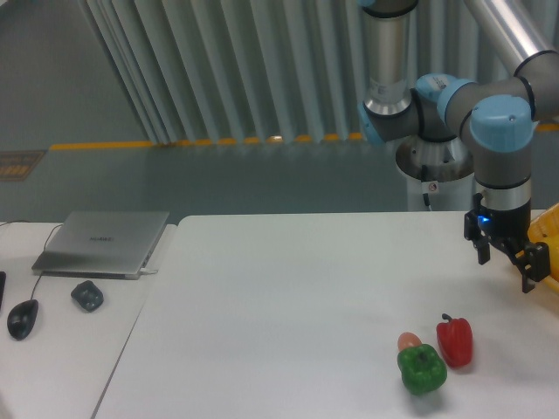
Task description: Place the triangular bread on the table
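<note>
1. The fixed camera shows the black two-finger gripper (507, 262) on the grey-and-blue arm hanging above the right edge of the large white table (288, 305), just beside a yellow basket (540, 236) that the frame cuts off.
2. Its jaws stand apart and released, with nothing between them.
3. The triangular bread is not visible anywhere — my guess is it lies in the basket's unseen part (only a yellow fruit (553, 255) shows there).
4. Near the front right corner sit a glossy red pepper (454, 340), a green pepper (423, 368) and a small orange-pink ball (409, 341), close together.
5. To do this step well, reach over the rim with the jaws wide, centre on the bread — not the fruit — then close gently.
</note>
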